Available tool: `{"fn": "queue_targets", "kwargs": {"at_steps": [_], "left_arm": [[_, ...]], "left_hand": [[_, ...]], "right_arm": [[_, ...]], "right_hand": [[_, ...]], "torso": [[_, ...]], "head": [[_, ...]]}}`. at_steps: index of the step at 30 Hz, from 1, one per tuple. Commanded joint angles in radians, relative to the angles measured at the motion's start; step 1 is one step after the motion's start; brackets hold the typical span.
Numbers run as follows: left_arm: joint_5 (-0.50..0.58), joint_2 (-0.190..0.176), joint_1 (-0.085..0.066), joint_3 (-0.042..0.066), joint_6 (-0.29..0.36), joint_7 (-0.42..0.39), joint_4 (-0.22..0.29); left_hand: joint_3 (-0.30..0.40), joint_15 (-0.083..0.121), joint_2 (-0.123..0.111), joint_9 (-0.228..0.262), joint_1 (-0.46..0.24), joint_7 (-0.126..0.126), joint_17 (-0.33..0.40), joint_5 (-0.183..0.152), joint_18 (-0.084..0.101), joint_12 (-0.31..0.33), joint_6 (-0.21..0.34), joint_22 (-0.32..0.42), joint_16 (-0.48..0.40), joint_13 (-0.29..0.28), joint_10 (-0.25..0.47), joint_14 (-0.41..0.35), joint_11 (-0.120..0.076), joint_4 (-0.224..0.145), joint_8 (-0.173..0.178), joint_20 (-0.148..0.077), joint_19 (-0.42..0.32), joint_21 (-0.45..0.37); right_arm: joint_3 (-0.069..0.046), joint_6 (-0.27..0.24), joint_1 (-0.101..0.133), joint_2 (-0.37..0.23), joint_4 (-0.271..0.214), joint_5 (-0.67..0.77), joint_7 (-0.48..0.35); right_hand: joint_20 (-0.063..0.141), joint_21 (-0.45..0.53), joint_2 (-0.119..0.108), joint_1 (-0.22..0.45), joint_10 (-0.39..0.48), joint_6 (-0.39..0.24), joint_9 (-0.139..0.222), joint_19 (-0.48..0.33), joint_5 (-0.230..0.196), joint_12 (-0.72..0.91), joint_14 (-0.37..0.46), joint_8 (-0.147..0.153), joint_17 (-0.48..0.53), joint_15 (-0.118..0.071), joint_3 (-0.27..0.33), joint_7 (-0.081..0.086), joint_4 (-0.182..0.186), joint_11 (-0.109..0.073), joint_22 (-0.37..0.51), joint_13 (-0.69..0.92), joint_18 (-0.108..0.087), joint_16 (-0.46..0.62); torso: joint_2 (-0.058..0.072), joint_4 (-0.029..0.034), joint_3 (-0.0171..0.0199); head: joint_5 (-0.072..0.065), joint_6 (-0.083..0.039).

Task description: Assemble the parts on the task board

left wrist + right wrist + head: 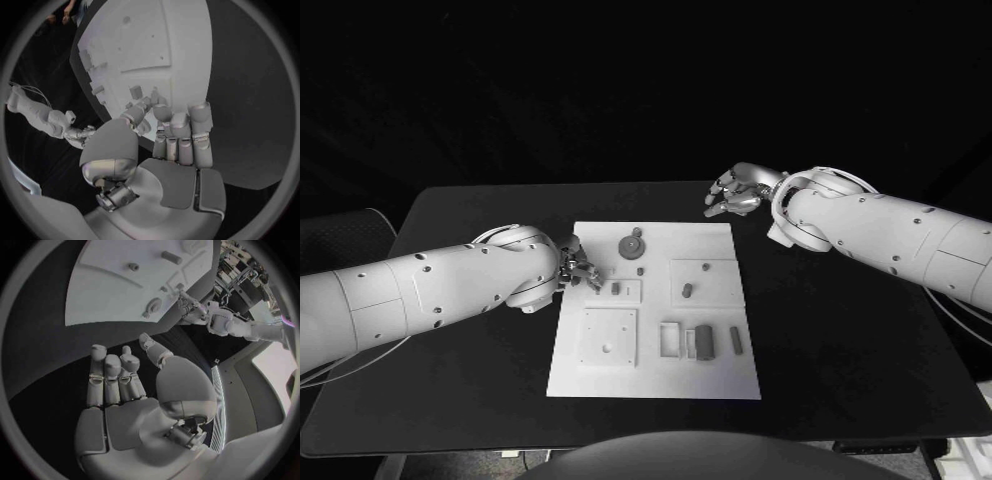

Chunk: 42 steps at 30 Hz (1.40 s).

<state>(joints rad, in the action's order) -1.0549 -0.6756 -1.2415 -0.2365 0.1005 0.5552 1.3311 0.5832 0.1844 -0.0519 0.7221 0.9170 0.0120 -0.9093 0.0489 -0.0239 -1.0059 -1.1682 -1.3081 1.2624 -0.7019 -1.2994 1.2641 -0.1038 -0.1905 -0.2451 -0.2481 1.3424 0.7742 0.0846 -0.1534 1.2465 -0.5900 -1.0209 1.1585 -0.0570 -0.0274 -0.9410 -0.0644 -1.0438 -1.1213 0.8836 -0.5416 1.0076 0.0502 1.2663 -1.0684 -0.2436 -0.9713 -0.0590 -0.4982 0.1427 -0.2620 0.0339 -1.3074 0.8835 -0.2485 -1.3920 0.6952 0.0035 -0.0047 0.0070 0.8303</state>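
Note:
The white task board [718, 240] lies in the middle of the black table. On it are a round grey part [633, 243], a small peg [687, 290], a dark block [704, 340] and a slim bar [736, 340]. My left hand [577, 268] hovers over the board's left edge, fingers closed on a small part [599, 287]. In the left wrist view the left hand [178, 140] has curled fingers and holds something, near small parts [135, 92]. My right hand [740, 190] hangs beyond the board's far right corner, over bare table. The right hand [119, 380] holds nothing, its thumb apart.
A square inset plate [609, 335] and a pale frame [671, 340] sit in the board's near half. Black table [848, 340] surrounds the board on every side. In the right wrist view the board [112, 295] lies ahead of the fingers, with my left hand [187, 307] at its edge.

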Motion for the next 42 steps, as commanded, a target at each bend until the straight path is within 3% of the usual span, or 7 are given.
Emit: {"fn": "queue_targets", "kwargs": {"at_steps": [1, 17, 42], "left_arm": [[-0.008, 0.003, 0.004, -0.001, 0.002, 0.004, 0.0], [-0.019, 0.003, 0.004, -0.001, -0.037, 0.017, 0.003], [-0.025, 0.003, 0.006, 0.0, -0.04, 0.011, 0.003]], "left_hand": [[-0.001, 0.005, -0.002, 0.116, -0.005, -0.018, -0.001, 0.003, -0.052, 0.002, -0.023, -0.018, 0.002, -0.001, -0.008, -0.001, 0.001, 0.007, -0.077, 0.001, 0.005, 0.007], [-0.017, 0.009, -0.033, 0.119, -0.037, -0.015, -0.006, 0.003, -0.054, -0.001, -0.028, -0.02, 0.007, -0.009, -0.014, 0.005, -0.003, 0.03, -0.081, -0.003, 0.011, 0.014], [-0.008, 0.009, -0.016, 0.122, -0.01, -0.013, -0.011, 0.003, -0.055, -0.002, -0.03, -0.02, 0.01, -0.017, -0.015, 0.005, -0.005, -0.003, -0.084, -0.004, 0.01, 0.021]], "right_arm": [[0.0, 0.01, 0.0, -0.001, -0.001, 0.002, -0.004], [0.0, 0.01, 0.0, -0.002, -0.002, 0.001, -0.004], [0.0, 0.011, 0.0, -0.002, -0.001, 0.001, -0.004]], "right_hand": [[0.0, 0.005, -0.001, 0.011, 0.004, -0.002, -0.002, 0.004, 0.002, 0.0, 0.0, 0.004, 0.001, -0.007, -0.002, 0.007, 0.006, 0.003, -0.012, -0.001, -0.013, 0.002], [0.001, 0.005, -0.001, 0.011, 0.005, -0.003, -0.002, 0.004, 0.002, -0.001, 0.0, 0.005, 0.001, -0.007, -0.002, 0.007, 0.006, 0.004, -0.012, -0.001, -0.013, 0.003], [0.001, 0.005, -0.002, 0.012, 0.005, -0.003, -0.003, 0.004, 0.002, -0.001, 0.0, 0.005, 0.001, -0.007, -0.002, 0.007, 0.007, 0.004, -0.012, -0.002, -0.013, 0.003]], "torso": [[0.0, -0.0001, 0.0003], [0.0, 0.0001, 0.0005], [0.0, 0.0004, -0.0006]], "head": [[-0.002, 0.003], [-0.007, 0.004], [-0.003, 0.006]]}}
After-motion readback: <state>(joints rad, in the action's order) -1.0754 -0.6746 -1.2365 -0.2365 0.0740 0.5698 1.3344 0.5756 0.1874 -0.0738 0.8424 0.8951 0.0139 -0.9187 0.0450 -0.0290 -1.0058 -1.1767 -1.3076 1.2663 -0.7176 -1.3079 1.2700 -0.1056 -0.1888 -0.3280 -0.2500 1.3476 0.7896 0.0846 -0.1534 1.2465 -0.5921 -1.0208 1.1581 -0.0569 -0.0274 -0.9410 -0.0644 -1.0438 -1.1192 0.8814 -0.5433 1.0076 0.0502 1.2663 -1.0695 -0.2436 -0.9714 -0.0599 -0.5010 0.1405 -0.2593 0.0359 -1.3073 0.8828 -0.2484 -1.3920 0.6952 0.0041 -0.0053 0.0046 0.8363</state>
